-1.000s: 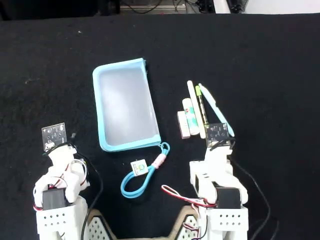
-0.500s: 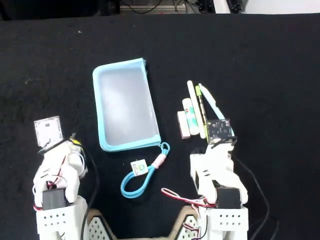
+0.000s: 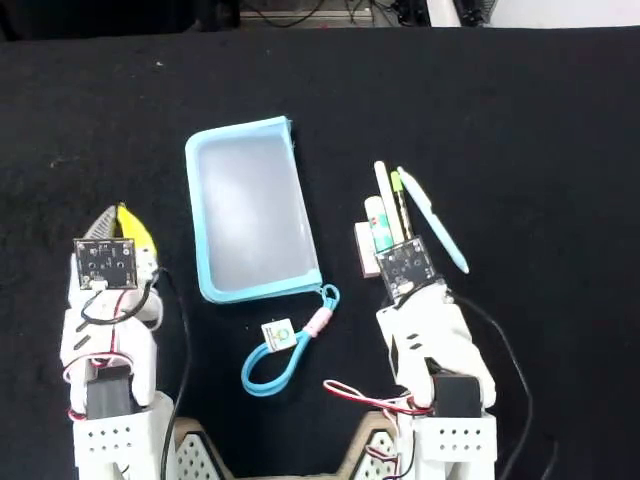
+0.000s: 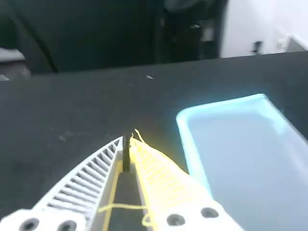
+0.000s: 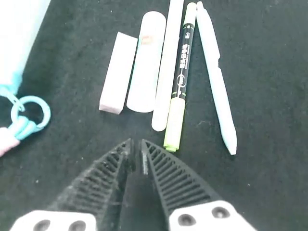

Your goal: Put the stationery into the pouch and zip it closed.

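- Left hand [image 4: 128, 144]: white and yellow fingers pressed together, empty. Over the last second it has swung up and forward and now sits beside the flat, light-blue translucent zip pouch [image 3: 250, 205].
- Right hand [image 5: 135, 146]: black fingers pressed together, empty. It has turned slightly toward the pouch, with its tips just short of the green-capped black marker [image 5: 179, 91].
- Stationery row [image 5: 166, 67] is unmoved on the black bench [image 3: 540, 120], beside the pouch; nothing is loaded yet.
- Judgement: both arms are only positioning, and the right hand must spread before any pick.
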You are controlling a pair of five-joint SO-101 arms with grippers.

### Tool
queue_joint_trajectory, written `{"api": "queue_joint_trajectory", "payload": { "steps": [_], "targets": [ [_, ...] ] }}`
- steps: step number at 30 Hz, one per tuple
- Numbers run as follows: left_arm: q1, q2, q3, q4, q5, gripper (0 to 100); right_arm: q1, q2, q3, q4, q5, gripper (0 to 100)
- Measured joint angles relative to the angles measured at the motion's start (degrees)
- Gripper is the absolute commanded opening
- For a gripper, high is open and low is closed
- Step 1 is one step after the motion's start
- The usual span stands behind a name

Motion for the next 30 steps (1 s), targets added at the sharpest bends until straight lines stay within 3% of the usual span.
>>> {"api": "queue_joint_trajectory", "payload": {
  "steps": [4, 7, 19, 26, 30],
  "targets": [
    [-0.1, 0.1, 0.0, 3.9, 7.6, 3, 0.0, 0.0, 0.0, 0.3, 0.3, 2.6],
    [-1.4, 0.1, 0.0, 6.1, 9.3, 3, -1.1, 0.0, 0.0, 0.3, -1.2, 2.6],
    [0.9, 0.1, 0.0, 10.3, 8.0, 3, -5.2, 0.0, -7.9, 0.3, -2.6, 2.6],
    [1.7, 0.1, 0.0, 10.5, 7.1, 3, -13.2, 0.0, -19.5, 5.2, -2.9, 2.7],
    [1.7, 0.1, 0.0, 10.5, 7.1, 3, -14.6, 0.0, -25.2, 5.7, -5.8, 11.6]
  ]
}}
